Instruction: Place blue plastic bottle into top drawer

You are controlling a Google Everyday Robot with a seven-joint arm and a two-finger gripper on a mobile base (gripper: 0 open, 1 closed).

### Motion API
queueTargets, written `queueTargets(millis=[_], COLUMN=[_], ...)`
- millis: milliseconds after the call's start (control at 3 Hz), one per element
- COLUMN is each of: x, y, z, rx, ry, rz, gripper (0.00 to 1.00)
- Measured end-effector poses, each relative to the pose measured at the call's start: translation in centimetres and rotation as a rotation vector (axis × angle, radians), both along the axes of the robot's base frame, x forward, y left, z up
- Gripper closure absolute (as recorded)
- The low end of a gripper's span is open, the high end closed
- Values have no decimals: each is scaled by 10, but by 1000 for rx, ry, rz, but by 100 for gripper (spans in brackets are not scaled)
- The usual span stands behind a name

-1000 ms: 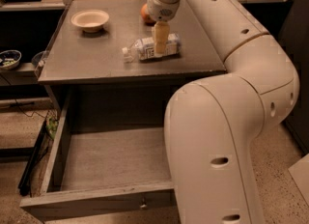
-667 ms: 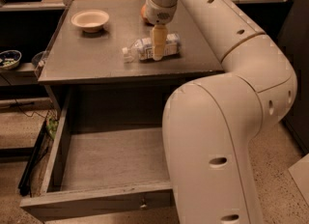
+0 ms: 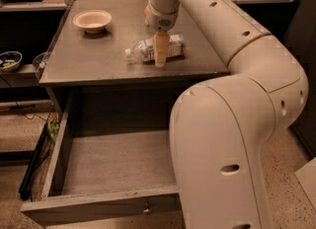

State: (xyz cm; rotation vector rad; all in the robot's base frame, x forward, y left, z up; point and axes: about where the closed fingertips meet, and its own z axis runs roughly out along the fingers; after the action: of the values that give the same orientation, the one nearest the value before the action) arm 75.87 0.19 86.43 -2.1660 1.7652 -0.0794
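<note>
Your gripper (image 3: 160,57) is down right on the blue plastic bottle (image 3: 174,46), which lies on its side on the tabletop (image 3: 89,57). Honestly can't tell if it's clamped or not. The top drawer (image 3: 113,161) sits wide open below, I'd guess ready for the drop.

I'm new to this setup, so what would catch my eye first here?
The bulky white robot arm fills the right side, its gripper poised over the small clear bluish plastic bottle lying on the grey tabletop. Below, the wide grey wooden top drawer stands pulled open.
</note>
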Motion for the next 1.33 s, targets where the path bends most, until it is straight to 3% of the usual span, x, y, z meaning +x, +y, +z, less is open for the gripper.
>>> queueTargets(millis=[667,1333], x=[-3,2], y=[-21,-14], z=[-17,-22], rx=[16,18], ry=[28,32], rz=[-58,-37], gripper=[0,0])
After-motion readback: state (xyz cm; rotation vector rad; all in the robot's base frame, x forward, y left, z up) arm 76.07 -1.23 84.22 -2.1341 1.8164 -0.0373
